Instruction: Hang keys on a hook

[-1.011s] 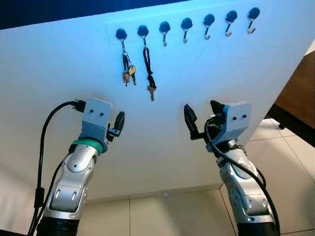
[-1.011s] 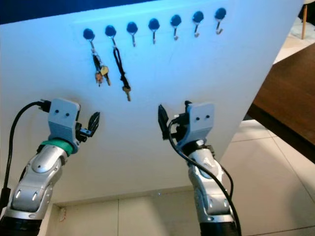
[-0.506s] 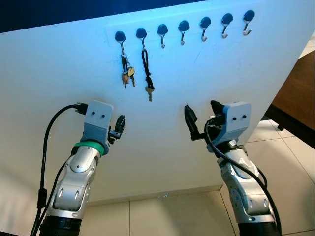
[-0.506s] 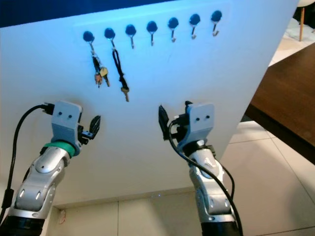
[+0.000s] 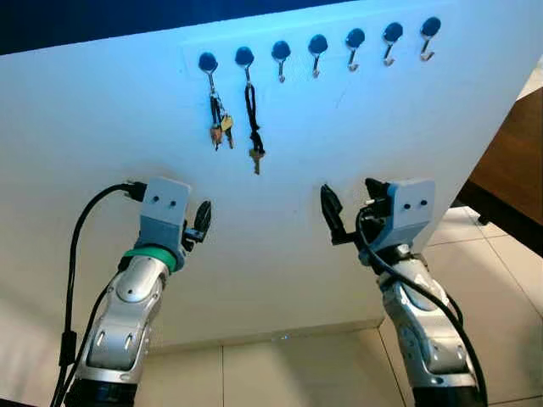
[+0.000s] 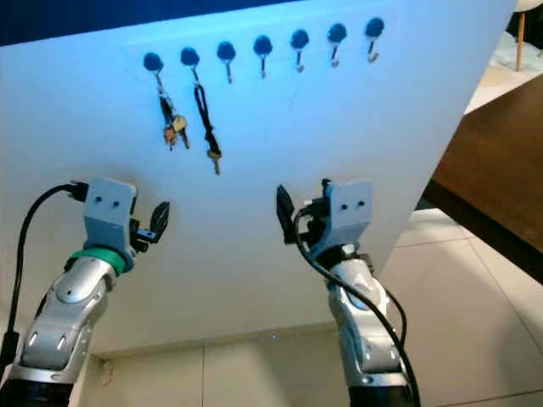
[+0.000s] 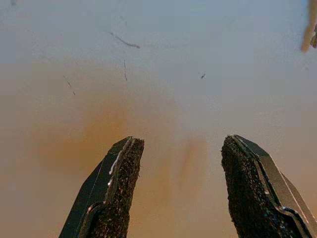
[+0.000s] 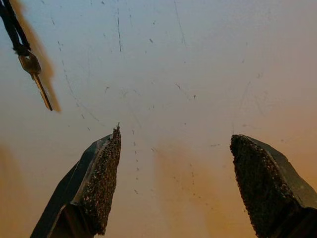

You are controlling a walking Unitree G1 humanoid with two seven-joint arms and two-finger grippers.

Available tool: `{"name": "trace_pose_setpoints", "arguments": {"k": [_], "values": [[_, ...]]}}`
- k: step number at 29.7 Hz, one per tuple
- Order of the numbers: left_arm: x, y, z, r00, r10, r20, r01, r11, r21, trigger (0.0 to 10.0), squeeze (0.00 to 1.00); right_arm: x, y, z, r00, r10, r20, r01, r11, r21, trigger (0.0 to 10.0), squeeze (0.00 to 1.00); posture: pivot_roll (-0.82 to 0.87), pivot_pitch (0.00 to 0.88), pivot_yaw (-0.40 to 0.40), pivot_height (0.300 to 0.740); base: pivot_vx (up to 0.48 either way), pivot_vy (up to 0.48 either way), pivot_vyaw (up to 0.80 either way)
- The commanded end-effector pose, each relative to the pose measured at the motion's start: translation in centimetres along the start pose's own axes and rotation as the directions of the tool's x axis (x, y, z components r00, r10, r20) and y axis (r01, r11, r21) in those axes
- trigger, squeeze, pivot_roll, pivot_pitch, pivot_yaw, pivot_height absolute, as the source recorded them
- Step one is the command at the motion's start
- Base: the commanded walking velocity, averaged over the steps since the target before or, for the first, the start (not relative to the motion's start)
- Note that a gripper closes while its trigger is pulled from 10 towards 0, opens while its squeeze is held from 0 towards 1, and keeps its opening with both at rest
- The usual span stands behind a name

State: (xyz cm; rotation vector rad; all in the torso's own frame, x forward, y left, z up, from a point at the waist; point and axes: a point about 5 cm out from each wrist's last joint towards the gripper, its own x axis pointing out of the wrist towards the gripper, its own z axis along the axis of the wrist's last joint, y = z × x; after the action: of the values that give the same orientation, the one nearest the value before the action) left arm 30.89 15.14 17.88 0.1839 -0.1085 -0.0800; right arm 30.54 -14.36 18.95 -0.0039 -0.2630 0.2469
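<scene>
With both bunches already hanging, the hanging step looks done.
A metal key bunch (image 5: 219, 123) and a black-corded key (image 5: 254, 127) hang from the two leftmost dark round wall hooks (image 5: 208, 63); left gripper (image 5: 202, 217) and right gripper (image 5: 349, 212) hover below, jaws apart, empty, likely free to lower.

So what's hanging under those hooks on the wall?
A bunch of keys hangs under the first hook, and one key on a black cord under the second hook. The other hooks hold nothing.
</scene>
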Motion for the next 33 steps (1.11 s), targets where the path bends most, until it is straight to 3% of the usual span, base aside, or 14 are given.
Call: {"name": "trace_pose_setpoints", "arguments": {"k": [1,8,33], "values": [[-0.34,0.61,-0.29,1.000,0.021,-0.016,-0.021,1.000,0.015,10.0,0.00,-0.11,0.50,-0.02,1.000,0.012,-0.006,-0.012,1.000,0.021,10.0,0.00,-0.23,0.094,0.178,0.740,0.000,0.000,0.00],[-0.57,0.83,-0.15,1.000,0.024,-0.019,-0.023,1.000,0.020,10.0,0.00,0.08,0.57,0.16,1.000,0.009,-0.007,-0.008,0.997,0.070,10.0,0.00,-0.23,0.101,0.180,0.740,0.000,0.000,0.00],[-0.53,0.88,-0.19,0.999,0.051,-0.015,-0.050,0.999,0.011,10.0,0.00,0.29,0.50,-0.12,0.999,0.025,-0.036,-0.023,0.997,0.072,10.0,0.00,-0.18,0.071,0.163,0.740,0.000,0.000,0.00]]}}
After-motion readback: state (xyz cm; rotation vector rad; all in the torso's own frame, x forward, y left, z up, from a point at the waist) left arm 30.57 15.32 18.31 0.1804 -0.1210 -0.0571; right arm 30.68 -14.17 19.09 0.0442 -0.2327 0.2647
